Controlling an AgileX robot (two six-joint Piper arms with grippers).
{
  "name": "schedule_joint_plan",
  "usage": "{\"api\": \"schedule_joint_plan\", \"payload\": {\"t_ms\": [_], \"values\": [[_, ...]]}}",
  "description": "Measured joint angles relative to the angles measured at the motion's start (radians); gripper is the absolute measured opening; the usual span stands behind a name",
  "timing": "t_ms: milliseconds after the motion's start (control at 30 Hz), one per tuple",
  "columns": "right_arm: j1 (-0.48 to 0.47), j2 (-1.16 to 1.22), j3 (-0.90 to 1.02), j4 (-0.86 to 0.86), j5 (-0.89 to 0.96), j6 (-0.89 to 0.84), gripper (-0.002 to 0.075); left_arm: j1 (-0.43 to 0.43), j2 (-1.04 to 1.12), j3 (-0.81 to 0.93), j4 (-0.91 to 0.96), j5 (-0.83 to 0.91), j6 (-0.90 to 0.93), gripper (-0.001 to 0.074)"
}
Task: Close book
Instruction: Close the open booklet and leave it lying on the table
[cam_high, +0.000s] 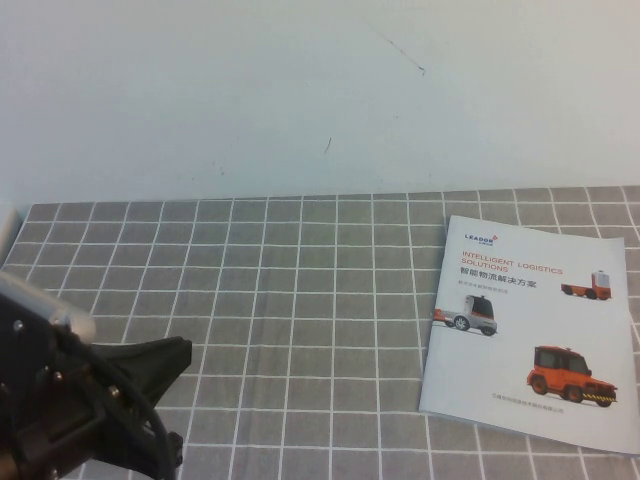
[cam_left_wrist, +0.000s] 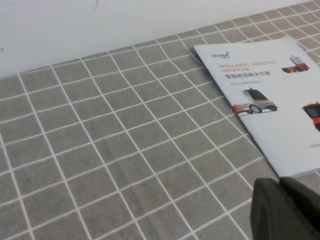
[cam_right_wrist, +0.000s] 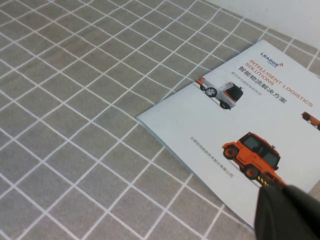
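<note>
Although only its dark tip shows in the lower right of its own wrist view, the right gripper (cam_right_wrist: 290, 212) hangs over the near corner of the book (cam_high: 530, 330); its state cannot be told. It is out of the high view. The book lies closed, cover up, at the right of the high view on the grey checked cloth (cam_high: 300, 300), its lower right corner cut off. The left gripper (cam_high: 160, 370) sits at lower left, well apart, partly cropped, spread or pressed together unclear.

One book (cam_high: 530, 320), two end effectors (cam_high: 178, 400) (cam_right_wrist: 287, 214)
</note>
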Motion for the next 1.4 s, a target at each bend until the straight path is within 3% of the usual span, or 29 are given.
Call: {"api": "schedule_joint_plan", "payload": {"t_ms": [167, 333, 533, 700, 1033, 1100, 1167, 1333, 1400], "values": [[0.0, 0.0, 0.0, 0.0, 0.0, 0.0, -0.0001, -0.004, -0.169, 0.042, -0.023, -0.142, 0.035, -0.0004], [0.0, 0.0, 0.0, 0.001, 0.0, 0.0, -0.0001, -0.004, -0.472, 0.158, -0.043, -0.332, 0.195, -0.0004], [0.0, 0.0, 0.0, 0.004, 0.0, 0.0, -0.0001, 0.019, -0.706, 0.322, -0.061, -0.413, 0.285, -0.0004], [0.0, 0.0, 0.0, 0.006, 0.0, 0.0, -0.0001, 0.021, -0.753, 0.419, -0.111, -0.448, 0.298, -0.0004], [0.0, 0.0, 0.0, 0.009, 0.0, 0.0, -0.0001, 0.021, -0.753, 0.42, -0.118, -0.497, 0.262, -0.0004], [0.0, 0.0, 0.0, 0.009, 0.0, 0.0, -0.0001, 0.035, -0.753, 0.42, -0.041, -0.498, 0.144, -0.0004], [0.0, 0.0, 0.0, 0.009, 0.0, 0.0, -0.0001, 0.067, -0.753, 0.42, 0.152, -0.487, -0.093, -0.0004], [0.0, 0.0, 0.0, 0.009, 0.0, 0.0, -0.0001, 0.203, -0.756, 0.42, 0.977, -0.377, -0.912, -0.0004], [0.0, 0.0, 0.0, 0.009, 0.0, 0.0, -0.0001, 0.247, -0.775, 0.42, 1.198, -0.26, -1.202, -0.0004]]}}
